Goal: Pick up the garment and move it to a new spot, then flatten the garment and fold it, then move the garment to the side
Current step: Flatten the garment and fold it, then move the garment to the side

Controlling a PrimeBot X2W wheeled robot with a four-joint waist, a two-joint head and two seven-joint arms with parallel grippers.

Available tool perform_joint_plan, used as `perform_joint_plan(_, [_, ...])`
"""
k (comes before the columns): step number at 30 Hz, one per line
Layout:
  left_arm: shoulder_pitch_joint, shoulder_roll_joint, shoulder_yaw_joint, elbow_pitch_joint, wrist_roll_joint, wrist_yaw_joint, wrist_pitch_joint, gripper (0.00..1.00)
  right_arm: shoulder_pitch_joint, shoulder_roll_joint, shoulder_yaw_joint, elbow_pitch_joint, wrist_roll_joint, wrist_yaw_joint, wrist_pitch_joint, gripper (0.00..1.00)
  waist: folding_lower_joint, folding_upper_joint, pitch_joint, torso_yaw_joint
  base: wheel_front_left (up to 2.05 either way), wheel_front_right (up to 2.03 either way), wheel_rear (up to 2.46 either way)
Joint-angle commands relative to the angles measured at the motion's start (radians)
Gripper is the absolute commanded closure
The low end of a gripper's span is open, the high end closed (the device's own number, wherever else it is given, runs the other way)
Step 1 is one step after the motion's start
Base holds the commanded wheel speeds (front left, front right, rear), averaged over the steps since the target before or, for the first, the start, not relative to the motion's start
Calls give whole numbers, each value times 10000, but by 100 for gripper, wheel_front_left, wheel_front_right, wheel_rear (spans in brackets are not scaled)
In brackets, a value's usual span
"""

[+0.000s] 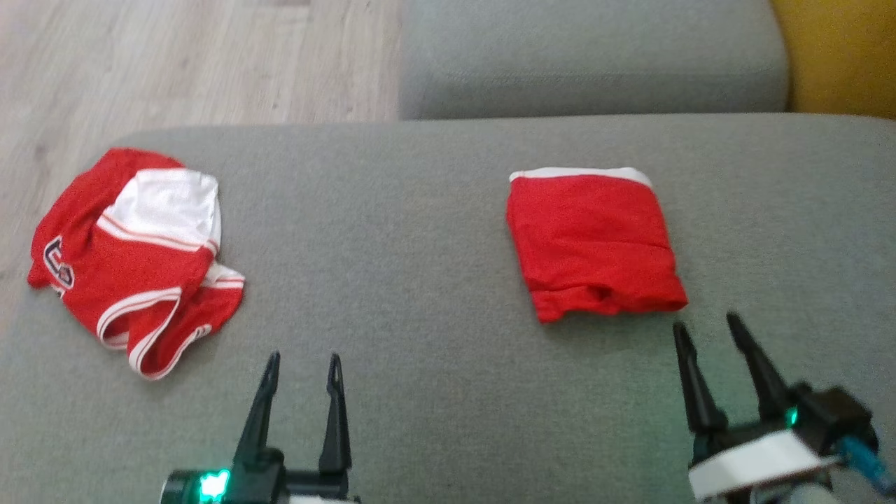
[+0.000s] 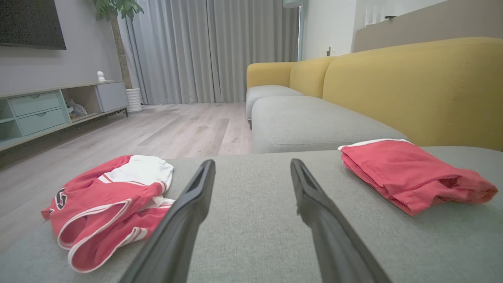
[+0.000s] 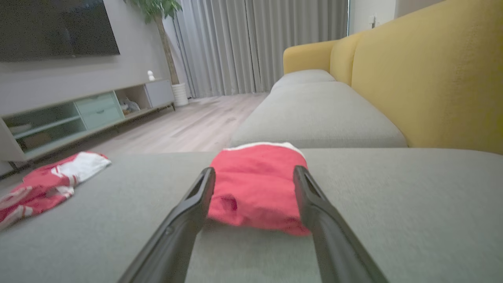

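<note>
A folded red garment with a white band along its far edge lies on the grey sofa seat, right of centre. It also shows in the right wrist view and the left wrist view. My right gripper hovers just short of its near edge, open, with nothing between the fingers. A crumpled red and white jersey lies at the seat's left end, also in the left wrist view. My left gripper stands open near the front edge, apart from both garments.
A second grey cushion lies beyond the seat, with the yellow backrest on the right. Wooden floor borders the seat's left end. A TV cabinet and curtains stand far off.
</note>
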Motion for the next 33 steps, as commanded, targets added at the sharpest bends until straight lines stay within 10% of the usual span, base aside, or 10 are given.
perform_joint_plan(1, [-113, -35, 395, -311, -58, -64, -51, 0, -113, -49, 188, -199, -236, -7, -106, 0, 3, -1, -324, -243, 0, 0, 0])
perform_joint_plan(33, [489, -143, 855, -199, 89, -144, -51, 0, 399, 608, 32, 148, -915, -7, -108, 0, 3, -1, -665, -435, 0, 0, 0])
